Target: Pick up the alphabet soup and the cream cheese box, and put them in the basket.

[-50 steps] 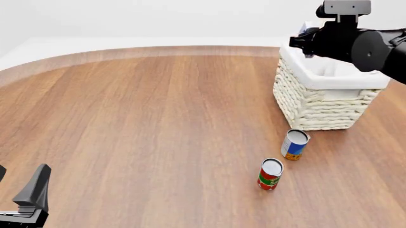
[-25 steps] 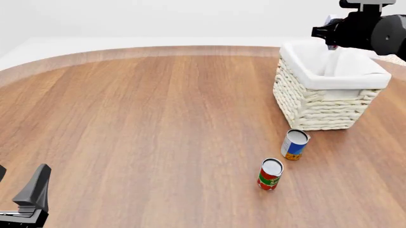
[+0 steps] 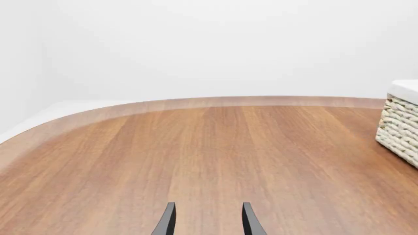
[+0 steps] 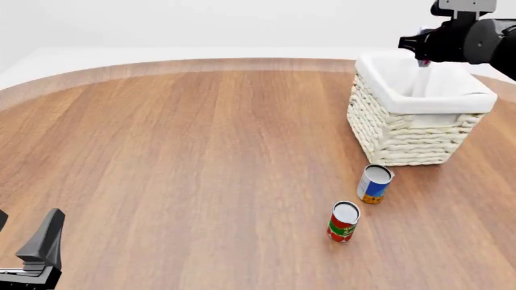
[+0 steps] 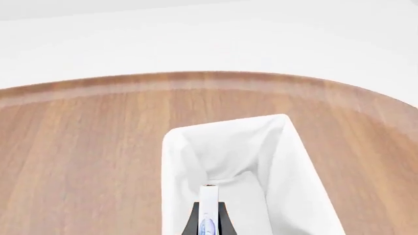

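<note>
The alphabet soup [image 4: 375, 183], a blue and orange can with a pale top, stands on the table just in front of the basket [image 4: 403, 140]. My right gripper [image 4: 422, 58] hovers over the basket's far side. In the right wrist view this gripper [image 5: 207, 223] is shut on the cream cheese box [image 5: 207, 203], a thin white edge with a blue mark, above the white lining [image 5: 179, 196]. My left gripper [image 4: 28, 226] rests low at the near left, far from both. The left wrist view shows it [image 3: 207, 223] open with nothing between its fingers.
A red and green can [image 4: 344, 222] stands upright just in front and left of the soup can. The basket's woven wall [image 3: 398, 125] shows at the edge of the left wrist view. The round wooden table [image 4: 177, 151] curves away at the back.
My right gripper has moved right and farther back with the box, from the basket's left rim to over its far side. The left arm and both cans have stayed put.
</note>
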Controlling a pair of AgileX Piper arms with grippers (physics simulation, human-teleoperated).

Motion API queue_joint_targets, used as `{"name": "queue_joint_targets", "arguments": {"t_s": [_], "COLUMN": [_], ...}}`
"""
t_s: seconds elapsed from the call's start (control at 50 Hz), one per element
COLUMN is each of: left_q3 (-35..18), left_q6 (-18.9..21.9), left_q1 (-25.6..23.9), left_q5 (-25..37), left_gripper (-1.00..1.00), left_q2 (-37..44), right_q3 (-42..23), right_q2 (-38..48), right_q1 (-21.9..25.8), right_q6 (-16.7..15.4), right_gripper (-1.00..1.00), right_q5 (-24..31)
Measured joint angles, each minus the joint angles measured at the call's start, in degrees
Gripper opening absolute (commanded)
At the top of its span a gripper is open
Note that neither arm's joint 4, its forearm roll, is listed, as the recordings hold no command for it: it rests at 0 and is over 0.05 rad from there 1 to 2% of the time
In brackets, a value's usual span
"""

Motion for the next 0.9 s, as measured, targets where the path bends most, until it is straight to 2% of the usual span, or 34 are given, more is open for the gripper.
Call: {"name": "queue_joint_targets", "arguments": {"t_s": [0.34, 0.9], "left_q3": [0.00, 0.00], "left_q6": [0.00, 0.00], "left_q1": [0.00, -0.01], "left_q5": [0.00, 0.00], "left_gripper": [1.00, 1.00], "left_q2": [0.01, 0.00], "right_q3": [-2.38, -8.14], "right_q2": [3.43, 8.75], "right_q1": [-1.80, -3.62], "right_q6": [1.73, 3.88], "right_gripper": [-1.00, -1.00], "right_q5": [1.30, 7.98]}}
